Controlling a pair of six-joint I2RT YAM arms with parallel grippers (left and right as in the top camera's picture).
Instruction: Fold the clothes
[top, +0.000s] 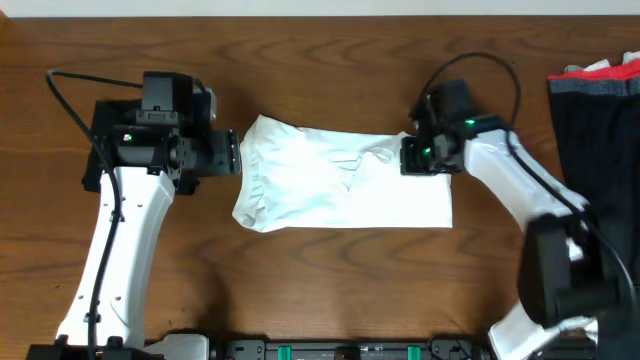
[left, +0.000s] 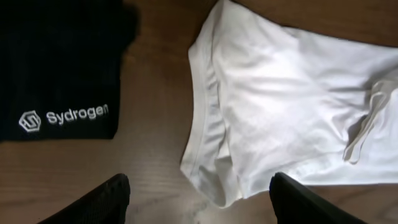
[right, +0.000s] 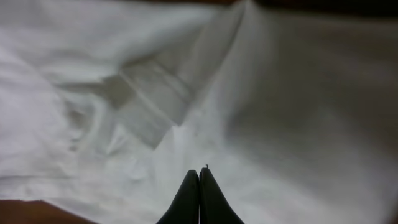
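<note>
A plain white T-shirt (top: 340, 185) lies partly folded in the middle of the wooden table, also seen as the white cloth (left: 280, 93) in the left wrist view. My left gripper (top: 236, 155) hovers at the shirt's left edge, open, with nothing between its black fingers (left: 115, 193). The shirt's hemmed edge (left: 214, 186) reaches down between them. My right gripper (top: 404, 157) is over the shirt's upper right corner. Its jaws (right: 199, 173) are shut tip to tip just above the white fabric (right: 186, 93), with no cloth seen between them.
A folded black shirt with white "Sydrogen" lettering (left: 59, 68) lies left of the white shirt, hidden under the left arm in the overhead view. A pile of dark clothes (top: 600, 130) with a red piece (top: 600, 70) sits at the table's right edge.
</note>
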